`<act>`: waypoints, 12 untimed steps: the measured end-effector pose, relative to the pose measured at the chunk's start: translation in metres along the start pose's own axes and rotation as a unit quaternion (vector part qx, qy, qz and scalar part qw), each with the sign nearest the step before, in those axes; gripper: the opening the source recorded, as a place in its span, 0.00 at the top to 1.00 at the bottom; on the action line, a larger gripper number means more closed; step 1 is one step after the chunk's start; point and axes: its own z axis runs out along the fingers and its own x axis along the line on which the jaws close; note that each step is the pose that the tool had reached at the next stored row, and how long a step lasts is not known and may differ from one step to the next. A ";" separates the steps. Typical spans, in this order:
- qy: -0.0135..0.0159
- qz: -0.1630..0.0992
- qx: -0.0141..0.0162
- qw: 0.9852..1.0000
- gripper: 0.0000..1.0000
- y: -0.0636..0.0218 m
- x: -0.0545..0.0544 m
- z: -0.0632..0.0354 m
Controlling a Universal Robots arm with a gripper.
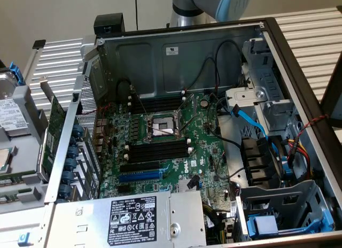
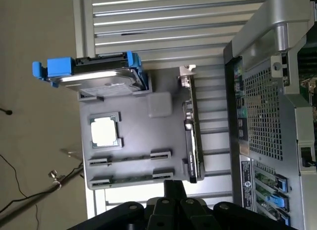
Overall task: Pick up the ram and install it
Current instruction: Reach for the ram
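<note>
Gripper (image 2: 173, 188) shut, nothing held, hanging over edge of grey tray (image 2: 138, 136) next to PC case (image 2: 262, 106). Ram (image 2: 130, 179) lies in tray's holder, clips at both ends, near gripper tip. Also in tray: CPU (image 2: 105, 131), blue-framed hard drive (image 2: 99, 84), expansion card (image 2: 192, 136) standing on edge. Exterior view: motherboard (image 1: 208, 152) w/ black mem slots (image 1: 157, 150), white end clips.

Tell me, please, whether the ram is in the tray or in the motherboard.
In the tray: the ram sits in the gray tray's holder, beside the computer case.
</note>
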 end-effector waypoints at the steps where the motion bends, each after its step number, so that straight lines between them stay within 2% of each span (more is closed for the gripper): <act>1: 0.000 0.000 0.000 1.000 0.89 -0.0009 0.004 0.0000; 8: -0.001 0.000 0.000 1.000 0.89 -0.0070 0.036 0.0000; 12: 0.000 0.000 -0.002 1.000 0.89 -0.0099 0.049 -0.0001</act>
